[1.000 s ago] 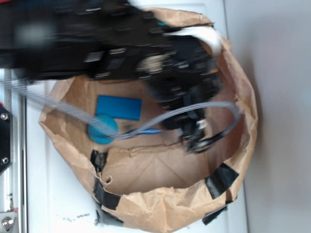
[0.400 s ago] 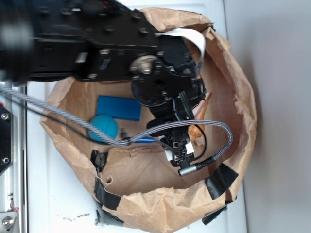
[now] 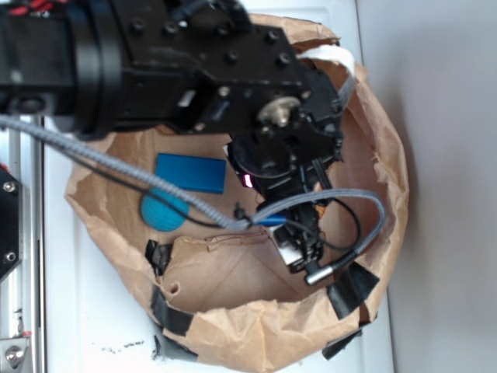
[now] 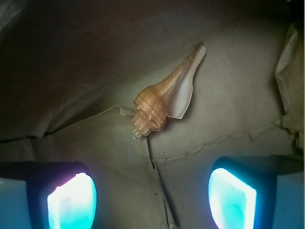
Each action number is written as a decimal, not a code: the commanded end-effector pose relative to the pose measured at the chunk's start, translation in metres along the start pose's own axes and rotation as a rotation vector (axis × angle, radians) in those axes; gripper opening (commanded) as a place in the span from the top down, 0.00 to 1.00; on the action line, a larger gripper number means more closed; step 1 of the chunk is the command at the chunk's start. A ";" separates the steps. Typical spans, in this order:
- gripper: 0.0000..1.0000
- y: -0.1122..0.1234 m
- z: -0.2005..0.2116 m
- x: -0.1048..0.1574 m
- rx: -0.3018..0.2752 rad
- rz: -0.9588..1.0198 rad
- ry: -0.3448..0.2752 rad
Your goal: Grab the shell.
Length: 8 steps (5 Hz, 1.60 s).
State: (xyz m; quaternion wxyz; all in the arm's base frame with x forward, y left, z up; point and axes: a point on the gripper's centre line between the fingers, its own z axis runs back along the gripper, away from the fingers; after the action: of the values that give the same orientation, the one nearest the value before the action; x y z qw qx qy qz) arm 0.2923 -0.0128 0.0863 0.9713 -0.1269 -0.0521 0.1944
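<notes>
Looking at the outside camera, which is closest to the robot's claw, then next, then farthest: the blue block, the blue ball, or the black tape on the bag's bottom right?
From the gripper:
1. Black tape, just right and below, on the bag's rim.
2. Blue block, up and left.
3. Blue ball, farthest left.

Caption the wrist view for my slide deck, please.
Open claw poised over the shell, which lies untouched on the brown paper beyond the two glowing fingertips.
</notes>
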 end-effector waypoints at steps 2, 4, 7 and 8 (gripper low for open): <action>0.00 0.006 -0.016 0.038 0.029 0.058 -0.008; 0.00 0.002 -0.039 0.037 0.046 0.002 -0.017; 1.00 0.005 -0.029 0.074 0.025 -0.004 -0.051; 1.00 0.005 -0.029 0.075 0.015 -0.001 -0.059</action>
State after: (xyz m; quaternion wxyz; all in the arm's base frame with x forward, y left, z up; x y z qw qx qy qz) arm 0.3482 -0.0032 0.0385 0.9771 -0.1116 -0.0299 0.1787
